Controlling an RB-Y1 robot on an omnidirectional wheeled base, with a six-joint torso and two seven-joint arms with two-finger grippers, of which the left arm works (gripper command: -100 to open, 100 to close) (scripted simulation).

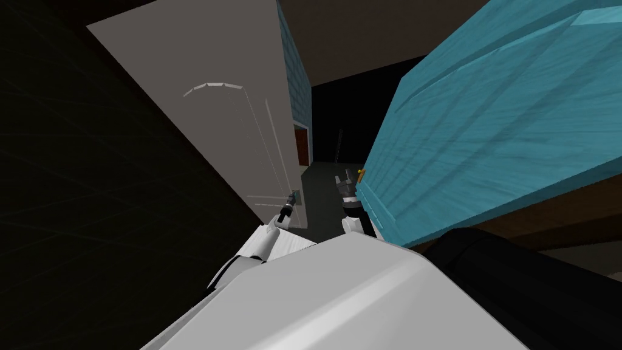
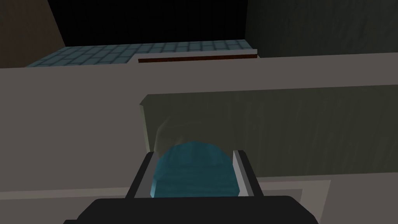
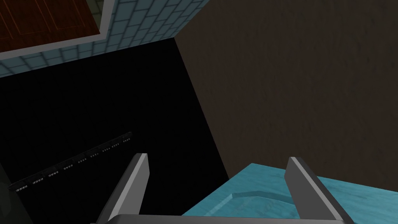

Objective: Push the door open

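Observation:
A pale grey door (image 1: 231,121) with an arched moulding stands at the left of the head view. My left gripper (image 1: 294,198) is at its free edge. In the left wrist view that gripper (image 2: 194,173) is shut on a round teal knob (image 2: 194,167), with the fingers (image 2: 244,171) pressing its sides against the grey door face (image 2: 70,124). A large teal door panel (image 1: 498,121) stands to the right. My right gripper (image 1: 344,180) hangs by its near edge, beside a small yellow handle (image 1: 361,175). In the right wrist view it (image 3: 219,190) is open, holding nothing, over the teal panel (image 3: 268,198).
Between the two panels a narrow gap leads to a black area (image 1: 328,121). A teal-tiled wall (image 1: 297,91) with a red-brown door (image 1: 301,146) lies beyond the grey door. A dark wall (image 1: 91,212) closes the left side, and a brown wall (image 3: 303,77) rises past the teal panel.

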